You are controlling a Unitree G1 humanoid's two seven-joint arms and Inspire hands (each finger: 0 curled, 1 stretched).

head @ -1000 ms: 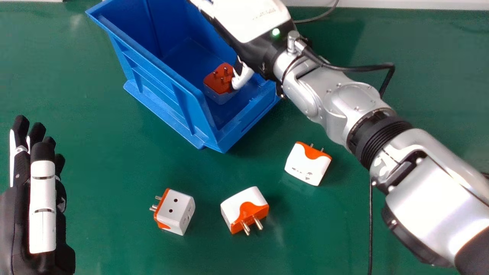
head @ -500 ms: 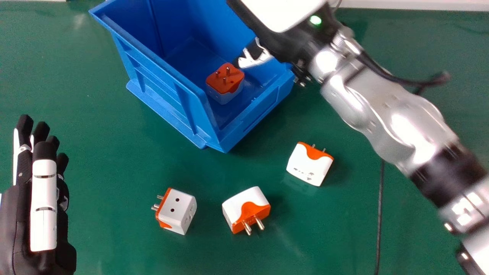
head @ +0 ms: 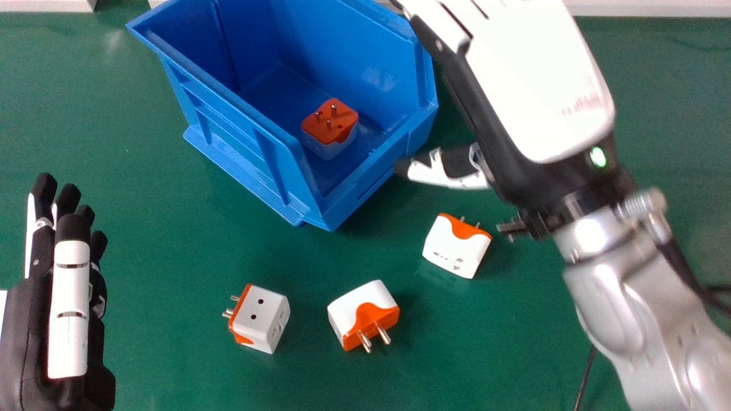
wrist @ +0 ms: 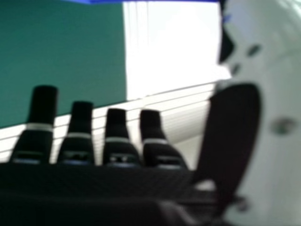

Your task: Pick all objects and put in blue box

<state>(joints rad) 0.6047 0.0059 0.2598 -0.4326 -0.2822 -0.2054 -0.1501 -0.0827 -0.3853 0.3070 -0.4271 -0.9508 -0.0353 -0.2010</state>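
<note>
The right hand (head: 531,91) is wide open and carries nothing, its fingers extended away from the robot and its thumb (head: 448,171) spread to the left. To its left is the blue box (head: 217,87), long axis running from far left to near right. Inside, left of the thumb, the boxed adapter (head: 331,123) sits with its 3 pins up and orange face on top.

3 more adapters lie on the green table (head: 171,257). Just robot-side of the thumb, the right adapter (head: 454,251) points its pins away from the robot and slightly right; its longer side runs crosswise to them. Farther to the hand's near left, the middle adapter (head: 365,314) aims its pins towards the robot and a little right, its broad side slanting far right. Between the 2 hands, the left adapter (head: 262,317) points its pins left, towards the left hand (head: 71,308), which rests idle with straight fingers.
</note>
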